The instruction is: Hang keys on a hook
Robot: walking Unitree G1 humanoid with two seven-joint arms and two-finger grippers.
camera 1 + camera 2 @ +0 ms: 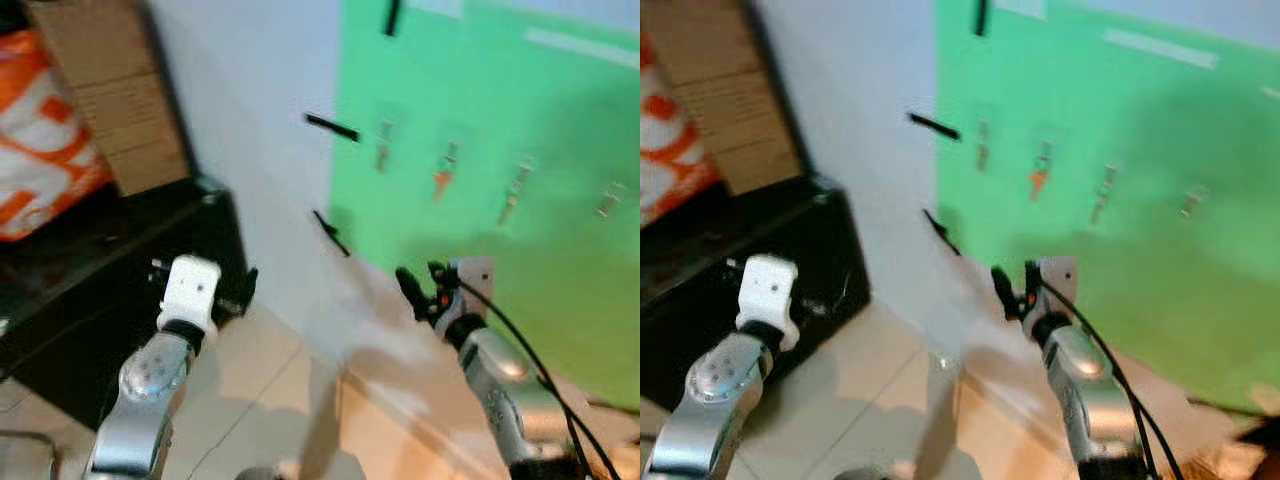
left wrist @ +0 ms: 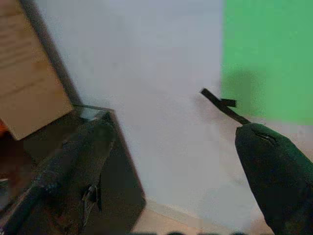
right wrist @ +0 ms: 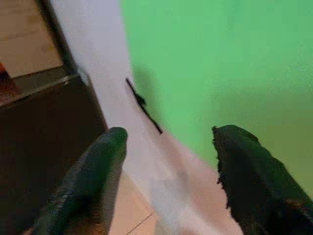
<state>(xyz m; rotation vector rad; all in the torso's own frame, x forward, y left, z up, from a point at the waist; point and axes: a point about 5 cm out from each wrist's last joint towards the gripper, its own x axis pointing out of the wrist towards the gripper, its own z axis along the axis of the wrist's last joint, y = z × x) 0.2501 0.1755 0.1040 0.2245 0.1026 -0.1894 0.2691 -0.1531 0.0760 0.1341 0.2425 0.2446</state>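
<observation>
Two empty end effectors, left and right, spread; no legible writing.

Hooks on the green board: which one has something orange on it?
The second hook from the left. An orange bit hangs on it; the first and third have something brownish on them.

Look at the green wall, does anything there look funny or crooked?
The black strips taped at the green sheet's left edge sit crooked, each tilted a different way. One of the small hooks has something orange on it. The picture is blurry, so finer detail is unclear.
</observation>
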